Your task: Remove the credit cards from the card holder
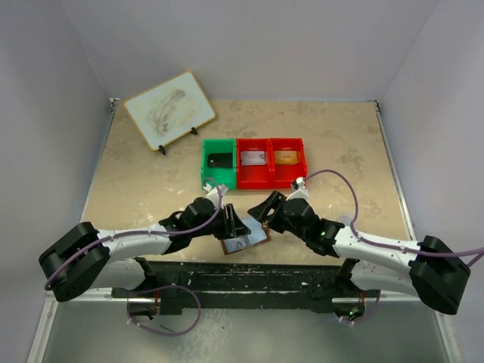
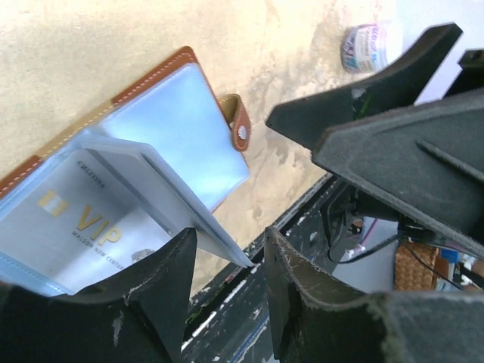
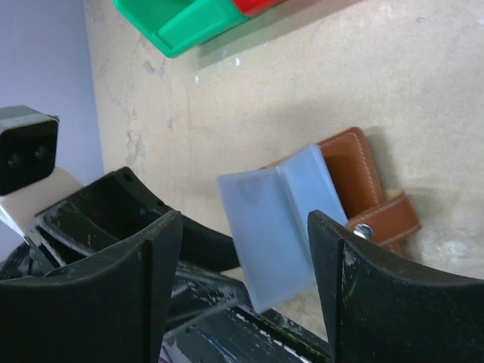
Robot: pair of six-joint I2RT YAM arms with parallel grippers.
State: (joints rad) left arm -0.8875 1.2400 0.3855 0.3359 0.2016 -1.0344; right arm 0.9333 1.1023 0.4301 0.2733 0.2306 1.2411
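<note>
1. The left gripper (image 2: 229, 243) is right up against the lens at the bottom of the left wrist view. Its black fingers are parted, and a clear sleeve corner (image 2: 240, 259) pokes in at the gap.
2. The small brown leather card holder (image 1: 243, 240) with pale blue-grey panels lies open on the beige table (image 1: 151, 174), low centre in the top view, between both grippers.
3. A pale card (image 2: 91, 227) printed "VIP" is still tucked in, lower left of the left wrist view.
4. The right gripper (image 3: 243, 219) is spread wide, with a pale flap standing between its fingers.
5. Green and red plastic bins (image 1: 254, 161) sit just above centre in the top view.

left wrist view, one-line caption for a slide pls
Open brown card holder on the table, a VIP card visible inside, left gripper open near its corner.
</note>
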